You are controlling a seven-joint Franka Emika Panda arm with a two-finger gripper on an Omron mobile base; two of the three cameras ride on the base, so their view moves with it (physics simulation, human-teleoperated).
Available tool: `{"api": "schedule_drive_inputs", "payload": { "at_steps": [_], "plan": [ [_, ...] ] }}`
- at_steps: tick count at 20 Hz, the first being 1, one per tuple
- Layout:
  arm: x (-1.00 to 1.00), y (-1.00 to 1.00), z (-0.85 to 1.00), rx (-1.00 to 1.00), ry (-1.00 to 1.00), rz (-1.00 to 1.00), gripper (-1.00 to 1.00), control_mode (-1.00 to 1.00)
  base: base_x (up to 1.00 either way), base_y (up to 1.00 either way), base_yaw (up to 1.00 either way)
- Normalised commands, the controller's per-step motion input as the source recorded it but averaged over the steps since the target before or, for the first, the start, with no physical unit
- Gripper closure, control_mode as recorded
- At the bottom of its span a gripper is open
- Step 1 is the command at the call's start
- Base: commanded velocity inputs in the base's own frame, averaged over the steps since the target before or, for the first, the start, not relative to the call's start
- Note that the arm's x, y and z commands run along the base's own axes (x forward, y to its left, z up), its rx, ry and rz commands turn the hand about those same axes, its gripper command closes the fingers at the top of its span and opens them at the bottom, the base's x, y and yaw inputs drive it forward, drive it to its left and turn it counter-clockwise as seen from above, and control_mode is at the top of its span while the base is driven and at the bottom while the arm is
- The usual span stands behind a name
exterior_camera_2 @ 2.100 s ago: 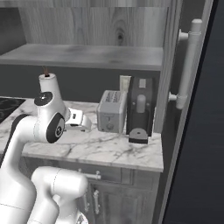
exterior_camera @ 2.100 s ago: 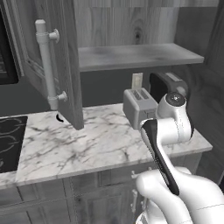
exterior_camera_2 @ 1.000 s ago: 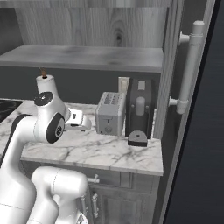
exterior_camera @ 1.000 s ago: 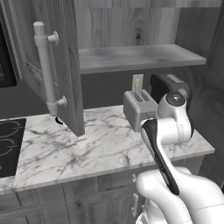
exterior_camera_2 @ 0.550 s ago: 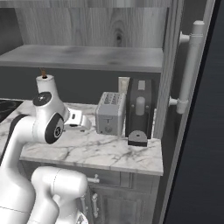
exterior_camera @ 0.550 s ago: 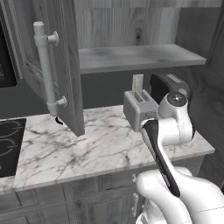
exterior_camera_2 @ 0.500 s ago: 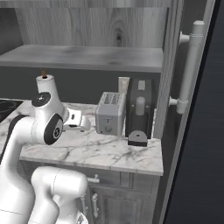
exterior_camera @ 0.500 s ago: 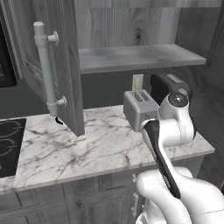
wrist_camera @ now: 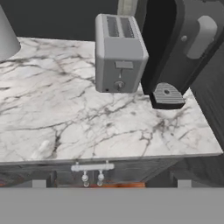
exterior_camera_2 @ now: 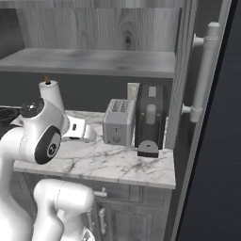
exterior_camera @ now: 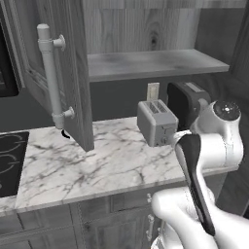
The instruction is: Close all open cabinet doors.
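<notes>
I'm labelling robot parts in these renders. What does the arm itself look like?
The arm has glossy white rounded shells and a long black strip along one link. Its joint cap is dark grey with a small bolt circle, and a grey round disc sits on the side. No cables visible.

Two open cabinet doors (exterior_camera: 63,73) (exterior_camera_2: 200,94), one toaster (wrist_camera: 119,52), one coffee machine (wrist_camera: 183,48).

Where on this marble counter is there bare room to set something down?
The marble counter is bare between the open left cabinet door and the toaster, and along its front edge. The back right corner is crowded: the toaster stands right beside the coffee machine.
</notes>
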Motion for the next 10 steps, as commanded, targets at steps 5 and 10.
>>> {"api": "schedule_drive_inputs", "payload": {
  "at_steps": [5,10],
  "plan": [
    [-0.7,-0.34,0.0,0.0,-0.3,-0.01,-1.0,-1.0,0.0,0.0,0.0],
    [-0.84,-0.05,-0.04,0.0,-0.36,-0.03,-1.0,-1.0,0.0,0.0,0.0]
  ]
}}
